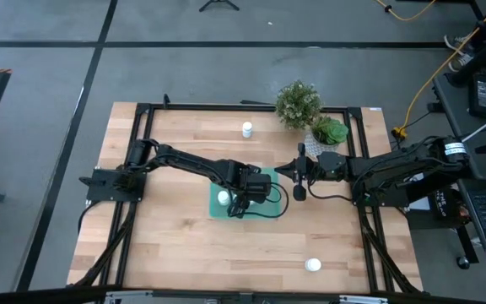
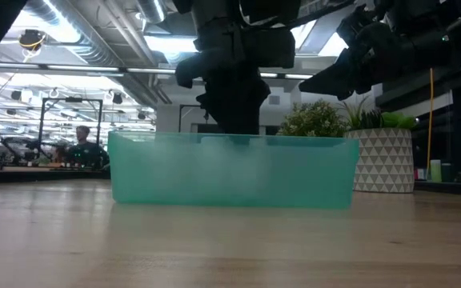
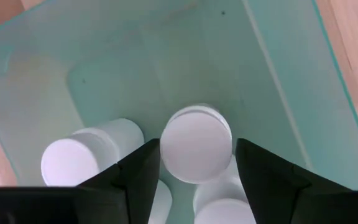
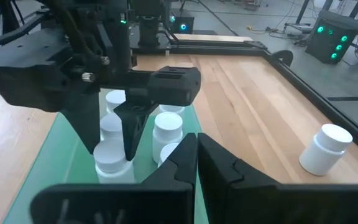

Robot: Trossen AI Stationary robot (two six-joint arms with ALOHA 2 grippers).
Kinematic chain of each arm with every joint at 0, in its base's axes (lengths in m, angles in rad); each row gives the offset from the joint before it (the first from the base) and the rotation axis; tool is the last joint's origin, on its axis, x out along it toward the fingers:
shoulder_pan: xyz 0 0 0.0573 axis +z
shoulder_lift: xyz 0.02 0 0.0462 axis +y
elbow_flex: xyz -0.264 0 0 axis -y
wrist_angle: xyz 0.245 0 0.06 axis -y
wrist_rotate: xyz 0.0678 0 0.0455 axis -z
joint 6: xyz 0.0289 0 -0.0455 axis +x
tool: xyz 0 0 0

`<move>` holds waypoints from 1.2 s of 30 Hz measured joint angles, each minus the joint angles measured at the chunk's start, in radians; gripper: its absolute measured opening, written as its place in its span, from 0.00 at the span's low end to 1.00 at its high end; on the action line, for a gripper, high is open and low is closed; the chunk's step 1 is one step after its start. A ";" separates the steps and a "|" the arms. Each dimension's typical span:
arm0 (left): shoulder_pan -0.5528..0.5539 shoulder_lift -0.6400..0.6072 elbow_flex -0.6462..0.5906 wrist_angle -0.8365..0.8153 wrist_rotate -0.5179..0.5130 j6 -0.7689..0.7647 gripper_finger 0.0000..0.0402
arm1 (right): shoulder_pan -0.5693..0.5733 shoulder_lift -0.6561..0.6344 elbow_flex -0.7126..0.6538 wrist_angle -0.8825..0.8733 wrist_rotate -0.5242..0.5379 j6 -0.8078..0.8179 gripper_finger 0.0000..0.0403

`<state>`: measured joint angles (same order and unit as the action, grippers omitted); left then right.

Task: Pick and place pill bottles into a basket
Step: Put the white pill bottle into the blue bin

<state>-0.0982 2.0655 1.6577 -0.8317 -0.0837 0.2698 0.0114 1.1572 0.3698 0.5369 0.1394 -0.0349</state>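
The teal tray sits mid-table, and it also shows in the low view. My left gripper points down into it, with one white pill bottle between its fingers. Several other bottles stand on the tray floor beside it. One loose bottle stands on the table beyond the tray and another near the front edge. My right gripper is shut and empty, hovering just right of the tray. My left gripper has the bottle between its two fingers, one on either side just below the round cap. The fingers come from above, pointing down. The bottle is upright inside the tray. Whether its base rests on the tray floor cannot be told.
A white patterned plant pot and a bushy plant stand at the far right, close to my right arm. A black frame runs around the tabletop. Bare wood lies left of the tray and in front of it.
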 joint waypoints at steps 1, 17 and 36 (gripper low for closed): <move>0.000 0.000 0.000 -0.002 0.000 -0.004 0.51 | 0.000 0.000 0.000 0.000 0.000 0.000 0.04; -0.019 -0.008 0.062 -0.035 -0.012 0.018 0.51 | 0.000 0.000 0.000 0.000 0.000 0.000 0.04; -0.026 -0.056 0.203 -0.543 -0.048 -0.123 0.34 | 0.000 0.000 0.000 -0.037 0.000 0.000 0.04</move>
<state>-0.1246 2.0097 1.8603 -1.3751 -0.1318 0.1466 0.0113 1.1572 0.3698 0.4996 0.1397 -0.0346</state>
